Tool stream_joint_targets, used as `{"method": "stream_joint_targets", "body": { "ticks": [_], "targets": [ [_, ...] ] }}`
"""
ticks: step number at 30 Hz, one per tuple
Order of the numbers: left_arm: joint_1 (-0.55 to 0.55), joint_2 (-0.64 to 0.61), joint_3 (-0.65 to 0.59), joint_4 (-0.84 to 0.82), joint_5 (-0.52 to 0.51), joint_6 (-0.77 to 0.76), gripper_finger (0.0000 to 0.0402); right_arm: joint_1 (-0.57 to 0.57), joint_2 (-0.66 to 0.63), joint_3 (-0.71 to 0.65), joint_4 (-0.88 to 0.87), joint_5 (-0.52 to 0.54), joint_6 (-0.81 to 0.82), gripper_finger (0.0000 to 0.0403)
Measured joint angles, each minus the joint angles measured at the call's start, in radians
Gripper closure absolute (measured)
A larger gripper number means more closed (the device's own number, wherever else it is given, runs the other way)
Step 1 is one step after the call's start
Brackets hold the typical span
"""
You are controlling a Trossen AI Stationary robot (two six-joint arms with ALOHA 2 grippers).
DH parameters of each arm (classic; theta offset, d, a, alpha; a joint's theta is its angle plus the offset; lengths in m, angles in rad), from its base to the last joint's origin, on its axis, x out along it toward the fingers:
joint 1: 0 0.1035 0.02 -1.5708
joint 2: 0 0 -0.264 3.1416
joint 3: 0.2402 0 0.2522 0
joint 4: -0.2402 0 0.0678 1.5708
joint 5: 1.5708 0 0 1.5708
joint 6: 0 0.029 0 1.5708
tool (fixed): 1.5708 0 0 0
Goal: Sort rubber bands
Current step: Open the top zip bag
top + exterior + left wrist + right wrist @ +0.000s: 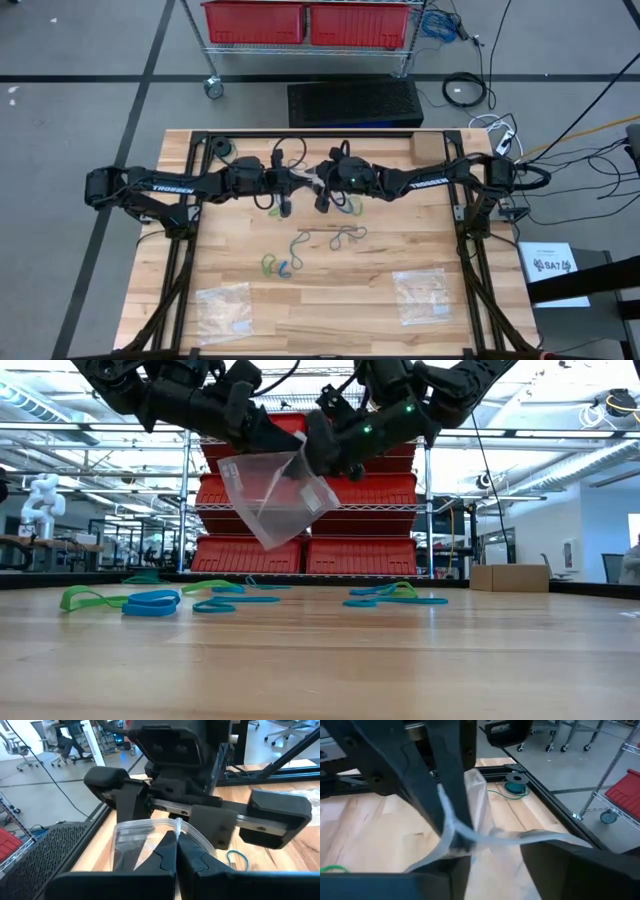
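A clear plastic bag (272,495) hangs in the air between my two grippers, over the far middle of the table. My left gripper (176,851) is shut on its top rim. My right gripper (200,812) faces it from the table's right, open, fingers partly spread at the bag's mouth. Blue, green and dark rubber bands lie flat on the wood: one cluster (345,238) in the middle, another (280,265) nearer the near edge, more (345,208) under the grippers. In the low view they lie in a row (150,602) (395,596). My left gripper pinches the bag's zip-strip rim (176,824) between its two shut fingers, coming level from the table's left. The bag is lifted clear of the table and hangs below the fingers, tilted. My right gripper is open. The bag's wall lies against one finger (560,851), and the other finger (125,800) stands at the bag's side edge. Whether a finger is inside the bag I cannot tell.
Two more clear bags lie flat near the near edge, one left (222,305), one right (420,292). A cardboard box (430,148) and a green spool (516,782) sit at the far edge. A rack of red bins (310,22) stands beyond the table.
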Motion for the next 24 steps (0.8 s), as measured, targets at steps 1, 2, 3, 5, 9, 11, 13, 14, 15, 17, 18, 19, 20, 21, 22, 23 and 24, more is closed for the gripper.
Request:
{"method": "stream_joint_targets", "body": {
  "ticks": [1,2,3,5,9,11,13,14,15,17,18,19,20,21,22,23,24],
  "targets": [
    [0.0,0.0,0.0,0.002,0.0,0.0,0.0402,0.001,0.0,0.001,-0.007,0.0,0.0,0.0226],
    [0.0,0.0,0.0,0.002,-0.001,0.0,0.0402,0.002,0.0,0.001,-0.02,-0.003,0.0,0.0223],
    [0.0,0.0,0.0,0.003,-0.004,0.0,0.0402,0.004,-0.001,0.001,-0.037,-0.007,0.0,0.0223],
    [0.0,0.0,0.0,0.003,-0.006,0.0,0.0402,0.005,-0.007,0.001,-0.073,-0.026,0.0,0.0234],
    [0.0,0.0,0.0,0.009,-0.01,-0.008,0.0402,0.008,-0.022,0.001,-0.112,-0.026,-0.004,0.0292],
    [0.0,0.0,0.0,0.016,-0.011,-0.022,0.0402,0.007,-0.024,0.001,-0.103,-0.026,-0.006,0.0333],
    [-0.006,0.0,0.0,0.03,-0.013,-0.024,0.0402,0.003,-0.024,0.001,-0.082,-0.026,-0.007,0.0377],
    [-0.011,0.0,0.0,0.037,-0.013,-0.024,0.0402,0.003,-0.024,0.001,-0.072,-0.025,-0.009,0.039],
    [-0.016,0.0,0.0,0.042,-0.013,-0.024,0.0402,0.003,-0.023,0.001,-0.061,-0.024,-0.011,0.0394],
    [-0.028,0.0,0.0,0.056,-0.014,-0.025,0.0402,0.003,-0.022,0.001,-0.046,-0.023,-0.011,0.0395],
    [-0.035,0.0,0.0,0.066,-0.018,-0.025,0.0402,0.003,-0.022,0.001,-0.045,-0.022,-0.011,0.0398],
    [-0.041,0.0,0.0,0.074,-0.03,-0.025,0.0402,0.003,-0.021,0.001,-0.043,-0.022,-0.011,0.04],
    [-0.048,0.0,0.0,0.08,-0.042,-0.025,0.0402,0.003,-0.021,0.001,-0.043,-0.022,-0.011,0.0401],
    [-0.054,0.0,0.0,0.086,-0.053,-0.025,0.0402,0.003,-0.021,0.001,-0.042,-0.022,-0.011,0.0401],
    [-0.059,0.0,0.0,0.093,-0.061,-0.024,0.0402,0.003,-0.021,0.001,-0.041,-0.023,-0.011,0.0402],
    [-0.063,0.0,0.0,0.099,-0.068,-0.024,0.0402,0.003,-0.021,0.001,-0.04,-0.025,-0.013,0.0402],
    [-0.066,0.0,0.0,0.104,-0.074,-0.024,0.0402,0.003,-0.021,0.001,-0.037,-0.025,-0.017,0.0402]
  ]
}}
